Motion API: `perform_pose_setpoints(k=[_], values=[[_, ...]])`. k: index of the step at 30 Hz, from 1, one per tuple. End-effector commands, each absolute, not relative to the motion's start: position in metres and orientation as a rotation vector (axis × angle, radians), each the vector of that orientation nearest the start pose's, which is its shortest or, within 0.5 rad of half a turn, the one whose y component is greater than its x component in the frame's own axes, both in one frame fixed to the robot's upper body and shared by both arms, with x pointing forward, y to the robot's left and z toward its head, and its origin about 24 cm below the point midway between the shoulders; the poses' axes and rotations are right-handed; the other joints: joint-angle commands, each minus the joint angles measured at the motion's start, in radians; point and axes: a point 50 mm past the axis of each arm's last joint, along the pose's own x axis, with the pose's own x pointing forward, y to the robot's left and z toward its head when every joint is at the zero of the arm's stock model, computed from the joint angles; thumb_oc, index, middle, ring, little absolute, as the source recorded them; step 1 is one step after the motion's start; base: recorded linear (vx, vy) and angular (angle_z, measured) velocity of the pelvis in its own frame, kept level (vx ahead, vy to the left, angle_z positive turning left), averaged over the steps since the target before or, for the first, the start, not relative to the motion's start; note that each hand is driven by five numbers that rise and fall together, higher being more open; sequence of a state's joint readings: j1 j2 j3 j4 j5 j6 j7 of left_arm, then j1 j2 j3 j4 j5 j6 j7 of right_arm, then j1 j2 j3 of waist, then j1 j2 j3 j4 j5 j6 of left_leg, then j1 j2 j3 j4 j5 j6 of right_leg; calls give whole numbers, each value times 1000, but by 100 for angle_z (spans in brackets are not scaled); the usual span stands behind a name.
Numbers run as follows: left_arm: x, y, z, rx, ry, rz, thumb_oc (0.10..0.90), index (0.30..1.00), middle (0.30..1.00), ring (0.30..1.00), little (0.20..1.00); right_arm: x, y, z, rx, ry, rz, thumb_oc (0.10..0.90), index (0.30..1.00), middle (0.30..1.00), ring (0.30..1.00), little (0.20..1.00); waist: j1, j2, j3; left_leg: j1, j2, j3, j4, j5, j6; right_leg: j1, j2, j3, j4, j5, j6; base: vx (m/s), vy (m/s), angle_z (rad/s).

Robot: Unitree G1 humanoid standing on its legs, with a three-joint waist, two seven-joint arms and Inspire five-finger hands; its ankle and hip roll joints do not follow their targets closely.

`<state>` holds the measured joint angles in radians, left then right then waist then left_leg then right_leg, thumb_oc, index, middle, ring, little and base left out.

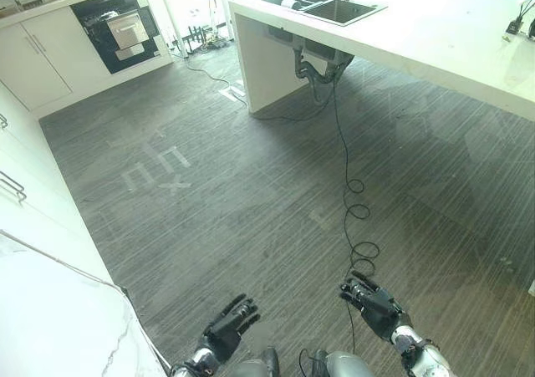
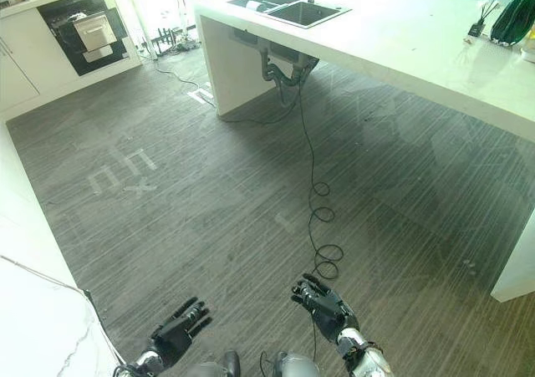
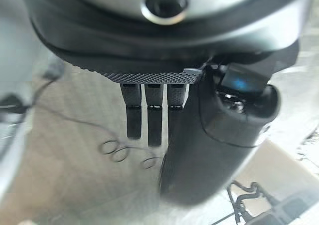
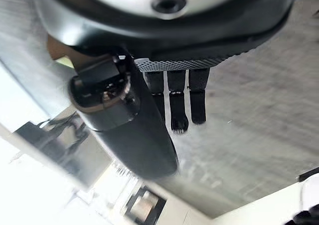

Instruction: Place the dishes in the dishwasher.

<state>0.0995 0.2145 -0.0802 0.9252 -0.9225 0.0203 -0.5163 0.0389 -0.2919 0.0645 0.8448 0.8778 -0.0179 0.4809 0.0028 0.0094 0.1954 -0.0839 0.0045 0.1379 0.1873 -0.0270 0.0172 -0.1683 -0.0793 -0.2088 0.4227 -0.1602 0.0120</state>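
Mostly grey striped floor (image 1: 251, 193), distant dishwasher (image 1: 117, 28).

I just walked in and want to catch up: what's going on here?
Nothing is being handled right now. The robot's left hand and right hand hang open and empty above the grey striped floor. The dark built-in dishwasher looks shut in the far white cabinets. The steel double sink sits in the white counter.

no legible text, labels or numbers
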Motion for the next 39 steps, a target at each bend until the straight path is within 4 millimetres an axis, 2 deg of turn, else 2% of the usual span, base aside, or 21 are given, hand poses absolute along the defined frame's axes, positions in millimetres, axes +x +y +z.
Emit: perform_pose_setpoints(k=[1, 6, 7, 10, 16, 17, 18, 19, 21, 22, 23, 25, 26, 30, 31, 32, 33, 35, 36, 37, 39], values=[[148, 206, -120, -734, 648, -100, 800, 900, 900, 900, 900, 192, -232, -89, 625, 482, 81, 800, 900, 900, 900, 900, -8, 3, -20, -8, 50, 6, 113, -239, -43, 89, -34, -5, -123, -81, 90, 0, 0, 0], [143, 216, -126, -662, 717, -13, 800, 900, 900, 900, 900, 184, -234, -98, 491, 602, 115, 800, 900, 900, 900, 900, -10, 3, -24, -8, 51, 8, 113, -242, -46, 89, -32, -8, -123, -86, 94, 9, -33, 1], [142, 219, -129, -535, 767, -41, 800, 900, 900, 900, 900, 179, -239, -102, 400, 640, 129, 800, 900, 900, 900, 900, -9, 2, -25, -10, 52, 5, 113, -240, -47, 89, -31, -11, -123, -87, 93, -2, -59, 10], [135, 215, -136, -425, 843, -84, 800, 900, 900, 900, 900, 181, -240, -105, 361, 661, 94, 800, 900, 900, 900, 900, -12, 7, -23, -11, 58, 8, 113, -234, -51, 92, -25, -15, -123, -90, 87, 10, -52, 10], [148, 216, -133, -341, 819, -64, 800, 900, 900, 900, 900, 181, -241, -107, 298, 695, 88, 800, 900, 900, 900, 900, -30, 3, -9, 33, 69, 32, 113, -216, -57, 106, -9, -6, -123, -94, 63, 48, -69, 2], [160, 217, -128, -211, 785, -100, 800, 900, 900, 900, 900, 186, -244, -103, 225, 690, 84, 800, 900, 900, 900, 900, -20, -30, 18, 64, 34, 74, 113, -170, -45, 113, -35, 15, -123, -80, 51, 114, -117, -3], [165, 216, -126, -177, 775, -109, 800, 900, 900, 900, 900, 189, -246, -100, 208, 681, 76, 800, 900, 900, 900, 900, -9, -52, 37, 57, 20, 79, 125, -110, -50, 120, -50, 30, -123, -74, 45, 119, -144, -5], [174, 216, -122, -145, 754, -104, 800, 900, 900, 900, 900, 193, -250, -97, 206, 668, 63, 800, 900, 900, 900, 900, 5, -54, 78, -60, 41, 72, 264, -63, -65, 139, -34, 46, -123, -75, 30, 127, -58, 0], [178, 217, -119, -125, 736, -101, 800, 900, 900, 900, 900, 194, -251, -97, 204, 662, 66, 800, 900, 900, 900, 900, 10, -43, 92, -82, 50, 104, 197, -34, -68, 159, -26, 44, -123, -88, 31, 224, 99, 15], [179, 217, -118, -116, 729, -105, 800, 900, 900, 900, 900, 195, -250, -97, 197, 662, 67, 800, 900, 900, 900, 900, 12, -35, 93, -73, 52, 120, 116, -15, -69, 172, -24, 39, -123, -95, 34, 576, 371, 14], [179, 217, -118, -64, 721, -126, 800, 900, 900, 900, 900, 194, -250, -98, 181, 675, 50, 800, 900, 900, 900, 900, 17, 17, 90, -181, 129, 92, 113, -27, -97, 210, 19, 26, -123, -131, 37, 667, 447, 28], [182, 213, -117, -37, 722, -151, 800, 900, 900, 900, 900, 192, -252, -100, 157, 699, 10, 800, 900, 900, 900, 900, 20, 26, 82, -230, 174, 94, 113, -3, -112, 241, 19, 12, -123, -155, 35, 466, 394, 50], [184, 213, -116, -34, 717, -159, 800, 900, 900, 900, 900, 193, -252, -100, 155, 698, 1, 800, 900, 900, 900, 900, 22, 33, 76, -235, 197, 125, 113, 14, -103, 243, 19, 1, -123, -152, 38, 252, 389, 6], [194, 210, -110, 13, 700, -197, 800, 900, 900, 900, 900, 197, -251, -98, 204, 688, -29, 800, 900, 900, 900, 900, 36, 18, 40, -221, 152, 121, 113, -32, -61, 337, -15, 31, -123, -187, 64, 308, 365, -38], [199, 211, -107, 35, 693, -207, 800, 900, 900, 900, 900, 197, -249, -98, 201, 687, -26, 800, 900, 900, 900, 900, 37, 12, 30, -200, 138, 122, 113, -50, -42, 372, -32, 8, -123, -147, 74, 344, 298, -35], [203, 213, -104, 52, 680, -212, 800, 900, 900, 900, 900, 199, -247, -98, 198, 674, -22, 800, 900, 900, 900, 900, 26, 11, 28, -168, 117, 114, 113, -75, -17, 402, -54, -22, -123, -31, 102, 396, 327, -20], [205, 213, -102, 54, 669, -216, 800, 900, 900, 900, 900, 199, -246, -97, 200, 663, -24, 800, 900, 900, 900, 900, 20, 4, 27, -140, 89, 99, 113, -107, -8, 398, -84, -28, -85, 22, 123, 324, 325, -2], [213, 215, -96, 64, 637, -213, 800, 900, 900, 900, 900, 203, -244, -95, 212, 636, -32, 800, 900, 900, 900, 900, 8, 18, 43, -90, 67, 91, 113, -144, 29, 264, -144, -31, 163, 108, 136, 204, 325, -2], [215, 215, -94, 70, 630, -211, 800, 900, 900, 900, 900, 204, -242, -94, 216, 631, -29, 800, 900, 900, 900, 900, 3, 21, 49, -77, 66, 90, 113, -154, 33, 227, -136, -27, 189, 109, 134, 60, 204, 3], [220, 215, -91, 76, 614, -209, 800, 900, 900, 900, 900, 208, -239, -93, 221, 620, -21, 800, 900, 900, 900, 900, -10, 38, 60, -75, 82, 82, 113, -148, 41, 162, -68, -37, 177, 105, 113, 34, 41, 21], [225, 213, -88, 78, 595, -216, 800, 900, 900, 900, 900, 210, -237, -92, 218, 610, -17, 800, 900, 900, 900, 900, -28, 36, 73, -59, 69, 57, 113, -159, 41, 120, -6, -26, 136, 79, 104, 133, -27, 29]])
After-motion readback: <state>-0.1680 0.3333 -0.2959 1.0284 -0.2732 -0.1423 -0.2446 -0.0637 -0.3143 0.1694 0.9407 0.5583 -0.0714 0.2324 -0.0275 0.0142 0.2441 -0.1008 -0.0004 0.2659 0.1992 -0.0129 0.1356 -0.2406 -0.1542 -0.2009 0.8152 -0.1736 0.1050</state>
